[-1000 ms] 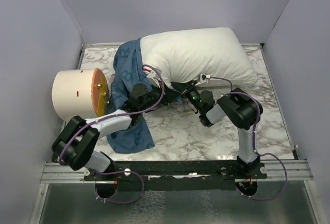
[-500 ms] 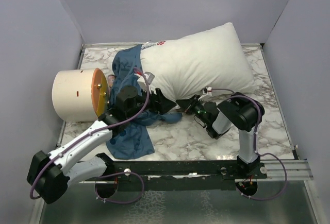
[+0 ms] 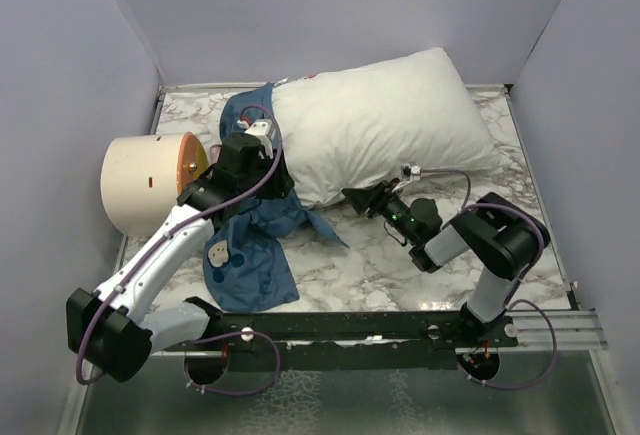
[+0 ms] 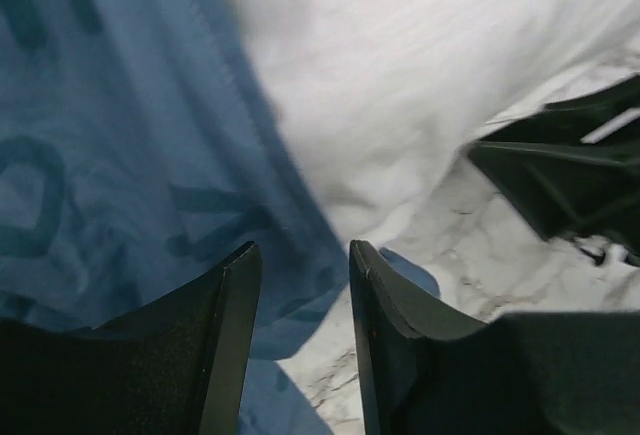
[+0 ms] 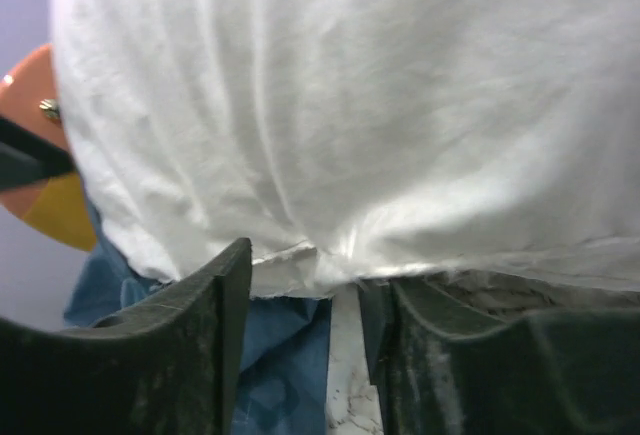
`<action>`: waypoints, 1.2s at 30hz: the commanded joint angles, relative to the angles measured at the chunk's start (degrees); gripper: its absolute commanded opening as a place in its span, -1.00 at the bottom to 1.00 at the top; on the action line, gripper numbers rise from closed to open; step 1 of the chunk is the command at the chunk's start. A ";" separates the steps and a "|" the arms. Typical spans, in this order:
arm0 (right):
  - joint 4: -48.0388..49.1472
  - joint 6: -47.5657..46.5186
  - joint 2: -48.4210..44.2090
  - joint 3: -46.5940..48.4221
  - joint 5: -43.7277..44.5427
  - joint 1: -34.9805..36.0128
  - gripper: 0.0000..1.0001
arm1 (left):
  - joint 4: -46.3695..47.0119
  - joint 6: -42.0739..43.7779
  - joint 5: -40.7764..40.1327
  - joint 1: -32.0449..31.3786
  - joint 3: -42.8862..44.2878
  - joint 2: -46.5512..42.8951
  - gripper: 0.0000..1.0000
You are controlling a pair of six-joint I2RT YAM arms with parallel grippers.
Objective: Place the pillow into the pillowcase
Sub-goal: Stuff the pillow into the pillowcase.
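left fingers [image 4: 232,345]: parted, clear gap between the two, nothing pinched. blue cloth and a bit of marble showed through the gap.
right fingers [image 5: 180,345]: parted as well, nothing clamped that i could see. pillow's near seam sat just past the tips.
left gripper [image 3: 262,137]: hung over the line where blue cloth met the pillow's left end.
right gripper [image 3: 358,197]: low over the table, pointed at the pillow's near long edge, just beside it.
pillow [image 3: 385,115]: lay flat across the far half of the table, long axis left to right. most of it was bare and outside the case. left end butted into bunched blue cloth; couldn't tell if any of it was inside. red mark and dark print at the far left edge, too small to read.
pillowcase [image 3: 250,265]: crumpled left of centre, running from the pillow's left end toward the near edge. one flap poked out under the pillow's near left corner. a pale cartoon face showed on the near part.
table [image 3: 400,255]: marble-pattern top.
drum [image 3: 140,183]: cream cylinder on its side at the left wall, orange end face toward the pillowcase.
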 commanded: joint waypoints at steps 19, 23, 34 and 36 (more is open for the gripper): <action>-26.02 -17.19 -22.53 5.19 -16.66 0.24 0.01 | 1.41 0.99 4.90 3.63 1.44 4.74 -0.08; -35.49 -23.07 -26.63 9.46 -19.36 0.24 0.04 | 1.02 0.09 2.56 3.79 0.74 2.41 0.09; -50.79 -25.89 -20.60 25.96 -16.46 0.24 0.04 | 0.69 0.13 -4.19 4.62 4.62 7.32 0.13; -53.17 -25.71 -18.79 28.34 -16.04 0.24 0.04 | 1.02 0.32 -4.34 4.62 4.43 7.76 0.07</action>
